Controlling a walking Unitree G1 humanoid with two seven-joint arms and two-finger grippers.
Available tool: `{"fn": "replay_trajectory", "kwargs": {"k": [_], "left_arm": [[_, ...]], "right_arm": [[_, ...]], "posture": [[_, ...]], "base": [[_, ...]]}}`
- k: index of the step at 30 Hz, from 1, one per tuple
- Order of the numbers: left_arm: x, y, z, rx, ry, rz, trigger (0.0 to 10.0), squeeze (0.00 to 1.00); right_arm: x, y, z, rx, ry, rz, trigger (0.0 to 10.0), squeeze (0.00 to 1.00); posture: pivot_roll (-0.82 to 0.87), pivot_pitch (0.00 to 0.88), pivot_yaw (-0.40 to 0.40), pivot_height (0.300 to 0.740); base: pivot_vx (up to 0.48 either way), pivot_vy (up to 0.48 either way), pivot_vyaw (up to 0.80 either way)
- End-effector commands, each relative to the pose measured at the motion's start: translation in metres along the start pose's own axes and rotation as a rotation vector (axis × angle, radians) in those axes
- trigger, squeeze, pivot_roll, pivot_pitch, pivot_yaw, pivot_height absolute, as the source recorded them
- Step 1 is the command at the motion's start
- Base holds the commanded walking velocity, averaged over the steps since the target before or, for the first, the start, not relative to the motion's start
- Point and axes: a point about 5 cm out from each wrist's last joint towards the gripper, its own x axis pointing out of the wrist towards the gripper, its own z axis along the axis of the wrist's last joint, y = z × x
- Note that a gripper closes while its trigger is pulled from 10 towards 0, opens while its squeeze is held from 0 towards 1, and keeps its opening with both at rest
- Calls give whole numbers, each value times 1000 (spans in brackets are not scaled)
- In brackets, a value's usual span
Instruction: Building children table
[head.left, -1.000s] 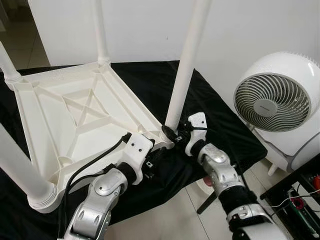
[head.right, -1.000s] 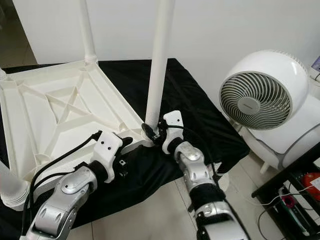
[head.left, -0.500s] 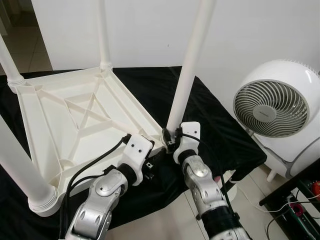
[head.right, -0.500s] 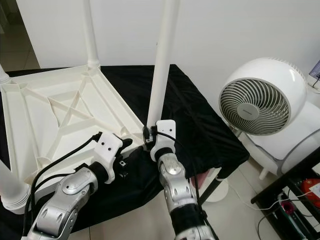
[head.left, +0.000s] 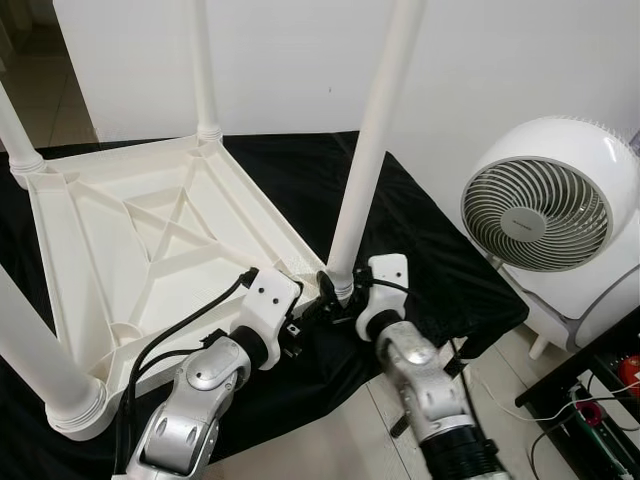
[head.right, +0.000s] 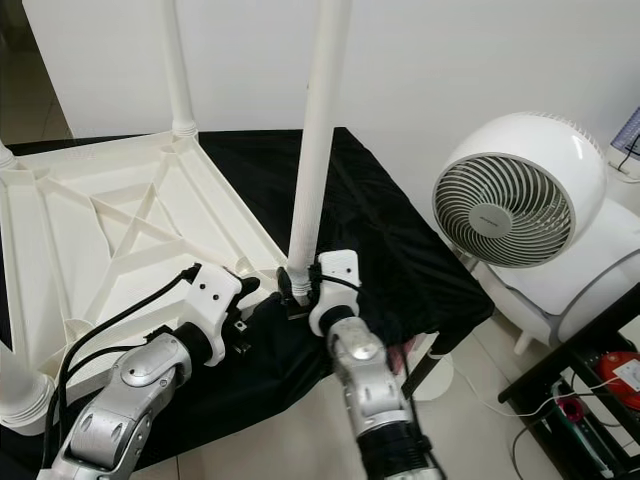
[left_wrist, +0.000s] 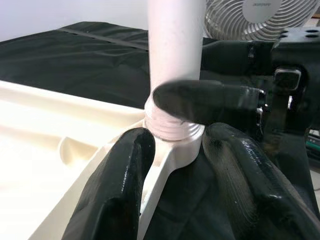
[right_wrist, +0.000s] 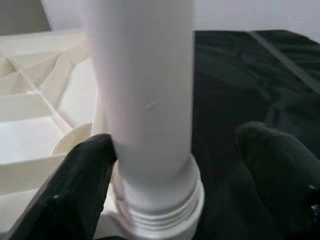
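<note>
Between the right gripper's spread fingers stands the table leg, unclamped.

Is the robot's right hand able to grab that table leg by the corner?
Probably yes. The right gripper already sits at the base of the leg, one finger on each side, nothing between. The left gripper straddles the table corner below.

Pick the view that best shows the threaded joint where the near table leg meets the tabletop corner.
The right wrist view: the leg and its threaded collar sit large between the fingers. In the left wrist view a finger crosses the collar. In the eye views it is small, behind the grippers.
</note>
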Motion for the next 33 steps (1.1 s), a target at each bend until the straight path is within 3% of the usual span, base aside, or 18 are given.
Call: {"fn": "replay_trajectory", "kwargs": {"k": [1,3,6,7,8,9,19,21,28,29,30,31,33], "left_arm": [[3,0,2,-3,-11,27,10000,0],[2,-3,2,-1,-16,9,10000,0],[1,-4,0,1,-14,3,10000,0],[0,-4,-1,3,-10,0,10000,0],[0,-4,-1,3,-10,0,10000,0],[0,-5,-1,-1,-9,-6,10000,0],[-2,-11,1,6,-12,-45,10000,0],[-4,-9,1,8,-12,-26,10000,0],[-5,-8,3,8,-15,-12,10000,0],[-5,-9,3,9,-15,-12,10000,0],[-5,-9,3,10,-15,-12,10000,0],[-5,-9,3,11,-16,-10,10000,0],[-5,-8,4,12,-18,-7,10000,0]], "right_arm": [[0,-10,4,-26,-23,76,10000,1000],[-1,-32,7,-62,-20,176,10000,1000],[-2,-37,7,-71,-8,219,10000,1000],[-3,-39,6,-84,4,250,10000,569],[-3,-39,6,-84,4,250,10000,569],[-2,-41,5,-99,13,286,10000,0],[14,-45,3,-121,61,419,10000,0],[24,-41,1,-142,76,415,10000,0],[31,-31,-3,-133,90,482,10000,0],[32,-29,-5,-99,98,505,3294,0],[32,-28,-6,-73,103,520,3294,0],[31,-26,-8,-65,103,541,0,0],[31,-25,-9,-50,90,556,0,0]], "posture": [[57,50,-89,740],[57,49,-91,740],[59,47,-92,740],[59,47,-92,740],[59,47,-92,740],[64,44,-94,740],[97,37,-111,740],[113,37,-118,740],[120,35,-125,740],[120,35,-125,740],[120,35,-125,740],[125,30,-123,740],[126,27,-122,740]], "base": [[0,0,0],[0,0,0],[0,0,0],[0,0,0],[0,0,0],[0,0,0],[0,0,0],[0,0,0],[0,0,0],[0,0,0],[0,0,0],[0,0,0],[0,0,0]]}}
